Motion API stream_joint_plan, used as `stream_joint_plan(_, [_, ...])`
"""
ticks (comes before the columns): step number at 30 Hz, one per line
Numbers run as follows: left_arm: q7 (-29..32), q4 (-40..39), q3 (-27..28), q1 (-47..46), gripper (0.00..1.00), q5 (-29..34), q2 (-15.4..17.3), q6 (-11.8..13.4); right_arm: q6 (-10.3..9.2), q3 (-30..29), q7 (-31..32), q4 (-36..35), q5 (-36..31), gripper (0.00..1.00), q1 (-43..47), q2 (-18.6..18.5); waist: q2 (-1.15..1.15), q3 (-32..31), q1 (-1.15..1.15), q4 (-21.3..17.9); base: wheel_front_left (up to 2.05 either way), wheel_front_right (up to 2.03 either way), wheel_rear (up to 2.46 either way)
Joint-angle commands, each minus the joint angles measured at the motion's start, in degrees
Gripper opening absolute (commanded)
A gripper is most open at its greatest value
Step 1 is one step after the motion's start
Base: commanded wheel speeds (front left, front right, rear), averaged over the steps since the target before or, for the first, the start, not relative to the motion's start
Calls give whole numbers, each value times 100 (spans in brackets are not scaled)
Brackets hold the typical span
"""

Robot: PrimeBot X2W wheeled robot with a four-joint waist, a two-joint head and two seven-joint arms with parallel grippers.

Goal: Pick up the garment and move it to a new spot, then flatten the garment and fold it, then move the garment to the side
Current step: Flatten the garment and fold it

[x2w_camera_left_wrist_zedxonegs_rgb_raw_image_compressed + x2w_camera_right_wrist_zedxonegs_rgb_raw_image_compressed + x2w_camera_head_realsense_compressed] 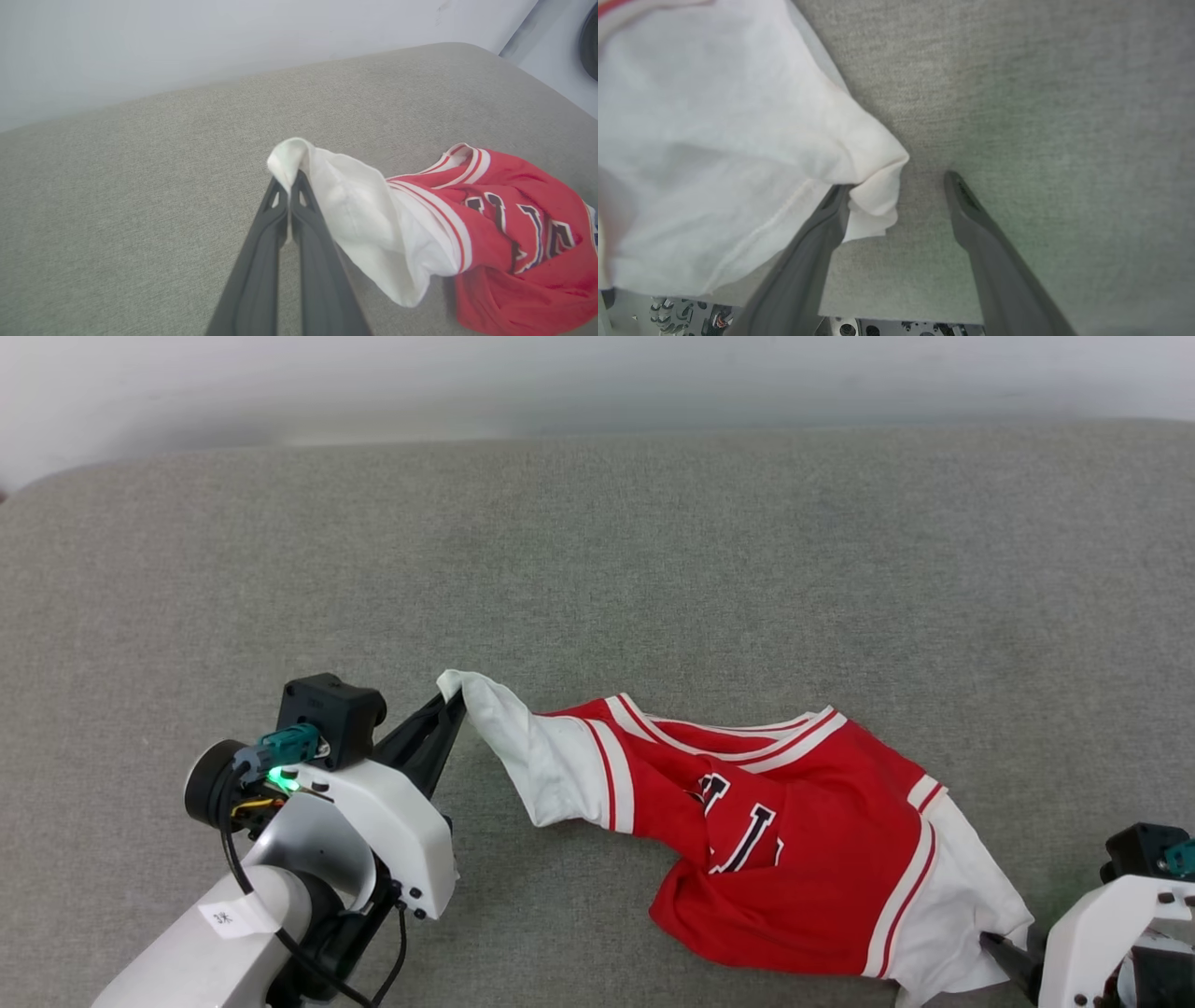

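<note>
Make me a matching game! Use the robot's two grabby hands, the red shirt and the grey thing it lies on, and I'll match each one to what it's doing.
Things:
1. left gripper
2. right gripper
3. red jersey T-shirt with white sleeves
4. grey woven fabric surface

States:
A. lies crumpled, not flat
B. jaws apart
C. spreads beneath the shirt
D. jaws shut on a white sleeve tip

Pairs: 1-D, 2-B, 3-A, 4-C
</note>
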Motion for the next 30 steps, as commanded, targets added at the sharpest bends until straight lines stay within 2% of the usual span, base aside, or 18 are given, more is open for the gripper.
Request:
stream_joint_plan(1, [-31, -5, 30, 33, 0, 4, 22, 34, 1, 193, 143, 313, 76, 100, 77, 159, 0, 44, 0, 16, 0, 0, 0])
stream_joint_plan(2, [-44, -4, 38, 27, 0, -13, 13, 25, 4, 276, 260, 452, 91, 100, 107, 181, 0, 59, 0, 23, 0, 0, 0])
stream_joint_plan(3, [-48, 0, 43, 20, 0, -18, 10, 23, 8, 341, 327, 554, 111, 43, 128, 193, 0, 73, 0, 31, 0, 0, 0])
stream_joint_plan(4, [-53, 7, 51, 16, 0, -30, 8, 26, 8, 375, 381, 633, 189, 11, 118, 237, 0, 84, 0, 34, 0, 0, 0])
stream_joint_plan(5, [-61, 13, 60, 16, 0, -41, 9, 31, 9, 396, 419, 688, 214, 0, 87, 253, 0, 90, 0, 32, 0, 0, 0])
stream_joint_plan(9, [-141, 67, 128, 52, 0, -52, 45, 69, 4, 324, 288, 653, 217, 0, -133, 61, 0, 18, 0, 6, 0, 0, 0])
stream_joint_plan(12, [-220, 93, 209, 37, 0, -24, 87, 114, -2, 206, 112, 376, 175, 0, -395, -101, 0, -106, 0, -33, 0, 0, 0])
stream_joint_plan(15, [-336, 115, 360, -88, 0, -64, 99, 153, -2, 134, -93, -8, -26, 0, -698, -333, 0, -253, 0, -98, 0, 0, 0])
stream_joint_plan(20, [-536, 357, 686, -400, 0, -190, 67, 159, -2, 208, -351, -201, -295, 0, -1393, -529, 0, -489, 0, -220, 0, 0, 0])
stream_joint_plan(26, [-884, 1070, 1016, -1114, 0, -316, -181, 36, -2, 318, -805, 139, -463, 0, -2495, -605, 0, -658, 0, -253, 0, 0, 0])
stream_joint_plan(30, [-960, 1802, 1040, -1800, 0, -327, -375, -169, -1, 406, -1248, 554, -584, 0, -3290, -612, 0, -668, 0, -216, 0, 0, 0])
